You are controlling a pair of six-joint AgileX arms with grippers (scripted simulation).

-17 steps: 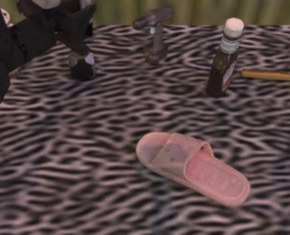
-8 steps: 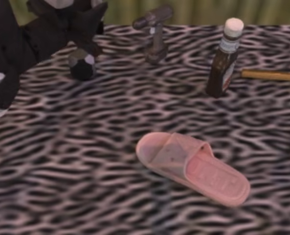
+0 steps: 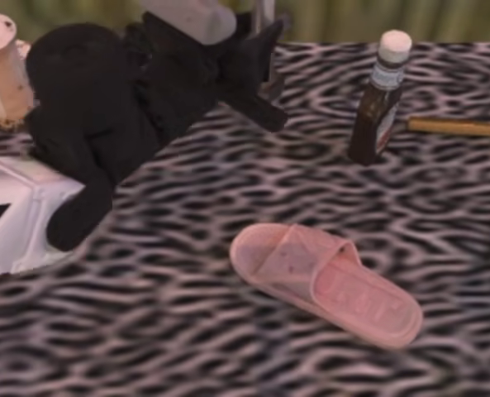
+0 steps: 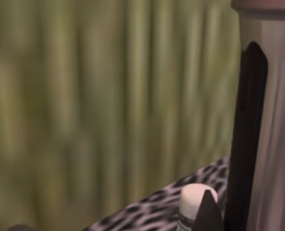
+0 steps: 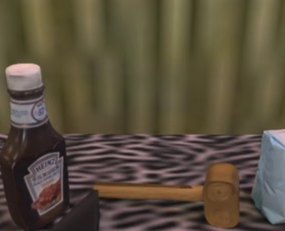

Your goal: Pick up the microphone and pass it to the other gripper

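— One slim black stick is seen in the left wrist view; can it be taken for the microphone (image 4: 248, 134)?
— It cannot. It is shown upright, with a rounded upper end, very close to the camera and clear of the zebra-patterned table (image 3: 187, 331). The microphone is the pale grey column (image 4: 276, 144) seen just beside it, touching or nearly so.

— Where is the left gripper (image 3: 257, 74) placed?
— It is found at the far edge of the table, left of centre in the top view. The bulky black arm is stretched in from the left, and much of that corner is covered by it. In that view the microphone is partly hidden.

— How is the microphone set relative to the jaws?
— It is placed right at the jaws, standing along them. Whether they are closed on it cannot be told, since the grip itself is not shown.

— And the right gripper?
— It is not caught by the top view, and the state of its jaws cannot be told. Its wrist camera is faced by a Heinz sauce bottle (image 5: 32, 159), a wooden mallet (image 5: 180, 192) lying flat beside it, and a pale blue packet (image 5: 279, 175) past the mallet's head.

— What else is laid out on the table?
— The sauce bottle is stood upright at the far right, with the mallet's handle just beyond it. A pink slipper (image 3: 327, 281) is laid near the middle, well apart from both.
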